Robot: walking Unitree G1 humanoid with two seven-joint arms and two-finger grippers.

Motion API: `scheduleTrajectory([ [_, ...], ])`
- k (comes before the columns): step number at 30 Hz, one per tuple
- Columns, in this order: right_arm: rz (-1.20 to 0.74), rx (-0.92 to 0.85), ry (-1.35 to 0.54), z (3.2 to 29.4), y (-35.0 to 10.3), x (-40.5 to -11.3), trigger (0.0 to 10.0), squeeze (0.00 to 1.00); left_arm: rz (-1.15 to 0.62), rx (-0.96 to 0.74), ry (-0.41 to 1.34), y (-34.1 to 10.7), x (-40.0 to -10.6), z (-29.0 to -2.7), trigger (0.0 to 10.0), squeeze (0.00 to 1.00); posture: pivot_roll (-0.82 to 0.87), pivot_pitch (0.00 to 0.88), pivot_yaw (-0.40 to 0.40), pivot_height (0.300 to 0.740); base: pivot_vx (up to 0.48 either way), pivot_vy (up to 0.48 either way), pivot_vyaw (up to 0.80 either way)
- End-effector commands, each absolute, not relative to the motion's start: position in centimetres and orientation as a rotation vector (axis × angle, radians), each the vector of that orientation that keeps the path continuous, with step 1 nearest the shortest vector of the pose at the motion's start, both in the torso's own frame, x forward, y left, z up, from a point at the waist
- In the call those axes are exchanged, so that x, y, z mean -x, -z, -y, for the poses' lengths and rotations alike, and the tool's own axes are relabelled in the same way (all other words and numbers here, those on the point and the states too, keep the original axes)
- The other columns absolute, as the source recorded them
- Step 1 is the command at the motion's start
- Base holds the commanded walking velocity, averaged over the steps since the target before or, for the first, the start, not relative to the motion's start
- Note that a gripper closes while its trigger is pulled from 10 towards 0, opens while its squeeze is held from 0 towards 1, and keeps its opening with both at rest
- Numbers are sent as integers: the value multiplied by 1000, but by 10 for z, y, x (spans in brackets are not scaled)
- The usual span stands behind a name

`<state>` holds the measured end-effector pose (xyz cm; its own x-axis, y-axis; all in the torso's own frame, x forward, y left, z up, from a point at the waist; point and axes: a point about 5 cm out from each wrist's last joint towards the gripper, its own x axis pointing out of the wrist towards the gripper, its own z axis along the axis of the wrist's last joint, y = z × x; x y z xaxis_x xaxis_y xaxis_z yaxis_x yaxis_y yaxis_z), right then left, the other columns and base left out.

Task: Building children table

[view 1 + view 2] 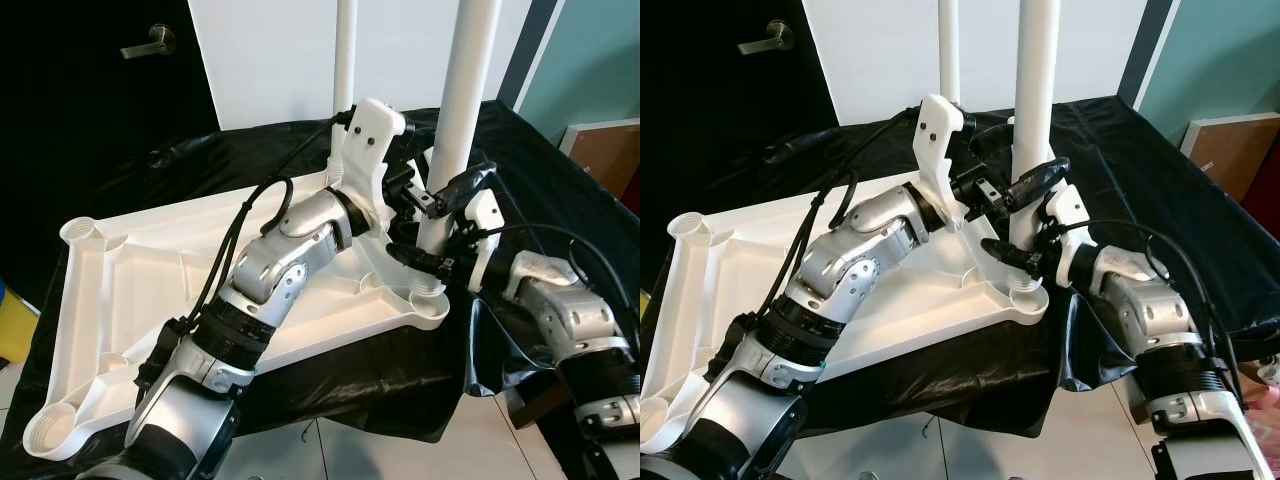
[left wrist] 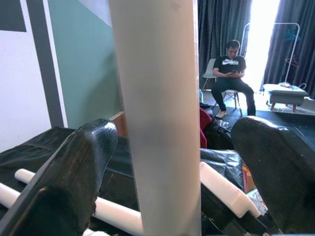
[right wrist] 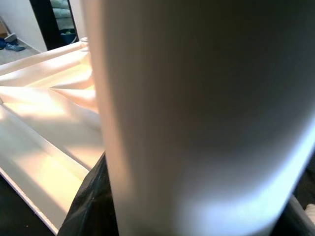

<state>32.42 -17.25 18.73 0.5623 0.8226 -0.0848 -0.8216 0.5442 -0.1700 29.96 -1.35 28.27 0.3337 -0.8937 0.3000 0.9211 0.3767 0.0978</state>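
White table leg (image 1: pixel 462 110) upright in tabletop (image 1: pixel 130 290) corner socket at counter front-right edge. Right gripper (image 1: pixel 432 232) clamped low on leg; left gripper (image 2: pixel 172 162) fingers apart around it. Keep vertical, press straight down.

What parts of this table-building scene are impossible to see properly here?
- Top of the near table leg: cut off by the upper edge of the eye views.
- Leg's seating in the tabletop's corner socket: hidden by the socket's rim.
- Right wrist view: blurred white, too close to the leg.
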Motion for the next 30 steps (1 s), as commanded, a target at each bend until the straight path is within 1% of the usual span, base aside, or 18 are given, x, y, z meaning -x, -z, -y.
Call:
scheduleTrajectory([
  [1, -15, 225, -1016, 170, -187, -324, 10000, 0, 376, -2, 1671, -282, -274, 23, 10000, 0, -183, 0, 18, 740, 0, 0, 0],
  [3, -29, 235, -1040, 169, -185, -323, 10000, 0, 369, -11, 1700, -280, -272, 25, 10000, 0, -184, 0, 22, 740, 0, 0, 0],
  [4, -37, 247, -1060, 167, -183, -321, 10000, 0, 355, -14, 1716, -279, -271, 27, 5373, 0, -186, 0, 28, 740, 0, 0, 0],
  [5, -37, 247, -1060, 167, -183, -321, 10000, 0, 355, -14, 1716, -279, -271, 27, 5373, 0, -186, 0, 28, 740, 0, 0, 0],
  [6, -45, 249, -1073, 165, -181, -320, 10000, 0, 337, 4, 1735, -278, -270, 27, 0, 0, -188, 0, 35, 740, 0, 0, 0],
  [13, -61, 256, -1093, 163, -177, -317, 10000, 0, 312, 28, 1750, -279, -272, 25, 0, 0, -190, 0, 50, 740, 0, 0, 0],
  [20, -61, 274, -1072, 167, -176, -317, 10000, 0, 281, 39, 1756, -281, -274, 23, 0, 0, -189, 0, 57, 740, 0, 0, 0],
  [21, -50, 282, -1043, 169, -176, -318, 10000, 576, 270, 36, 1750, -281, -275, 23, 0, 0, -187, 0, 58, 740, 0, 0, 0],
  [22, -50, 282, -1043, 169, -176, -318, 10000, 576, 270, 36, 1750, -281, -275, 23, 0, 0, -187, 0, 58, 740, 0, 0, 0],
  [23, -30, 267, -1006, 170, -178, -320, 10000, 1000, 269, 36, 1738, -283, -276, 22, 0, 0, -187, 0, 60, 740, 0, 0, 0],
  [28, 7, 252, -949, 172, -181, -322, 10000, 1000, 278, 44, 1719, -286, -278, 21, 0, 0, -188, 0, 61, 740, 0, 0, 0],
  [29, 30, 250, -865, 172, -183, -325, 10000, 1000, 285, 18, 1660, -289, -282, 21, 8667, 0, -190, 0, 64, 740, 0, 0, 0],
  [30, 30, 250, -865, 172, -183, -325, 10000, 1000, 285, 18, 1660, -289, -282, 21, 8667, 0, -190, 0, 64, 740, 0, 0, 0],
])
